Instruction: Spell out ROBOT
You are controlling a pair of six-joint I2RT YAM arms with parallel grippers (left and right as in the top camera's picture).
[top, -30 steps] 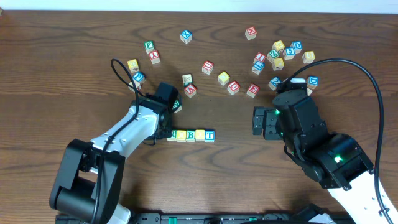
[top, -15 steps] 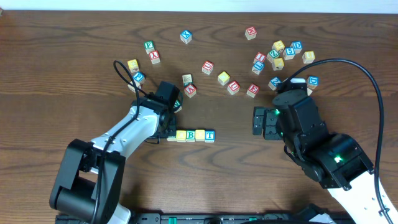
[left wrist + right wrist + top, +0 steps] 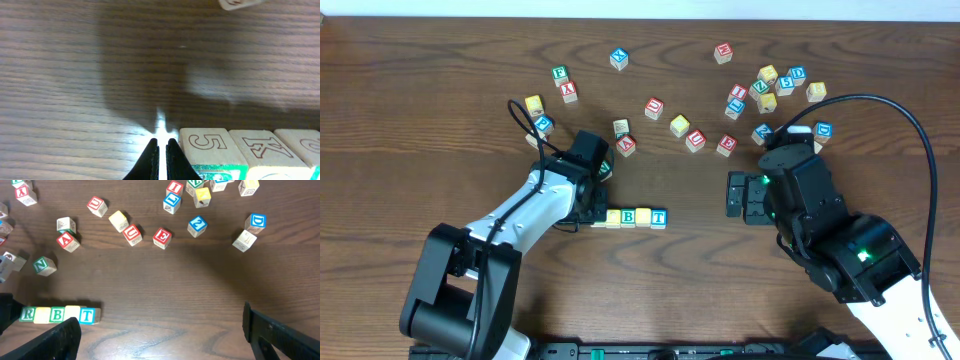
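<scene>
A row of letter blocks [image 3: 635,216] lies at the table's front middle. In the right wrist view it reads R [image 3: 27,314], a yellow block [image 3: 42,314], B [image 3: 57,314], a yellow block [image 3: 72,312], T [image 3: 87,315]. My left gripper [image 3: 592,208] is shut and empty, low at the row's left end. In the left wrist view its tips [image 3: 162,150] sit just left of the end block [image 3: 205,146], whose side shows a 5. My right gripper [image 3: 735,195] is open and empty, right of the row. It also shows in the right wrist view [image 3: 160,335].
Several loose letter blocks are scattered across the back of the table: a green N [image 3: 45,266], a red A [image 3: 66,241], a red U [image 3: 132,234], a red E [image 3: 162,237], and a cluster at the back right [image 3: 775,85]. The left arm's cable [image 3: 525,125] loops over blocks at the back left.
My left gripper has moved slightly right against the row's left end, and the row has slid a little to the right. The right arm has not moved.
</scene>
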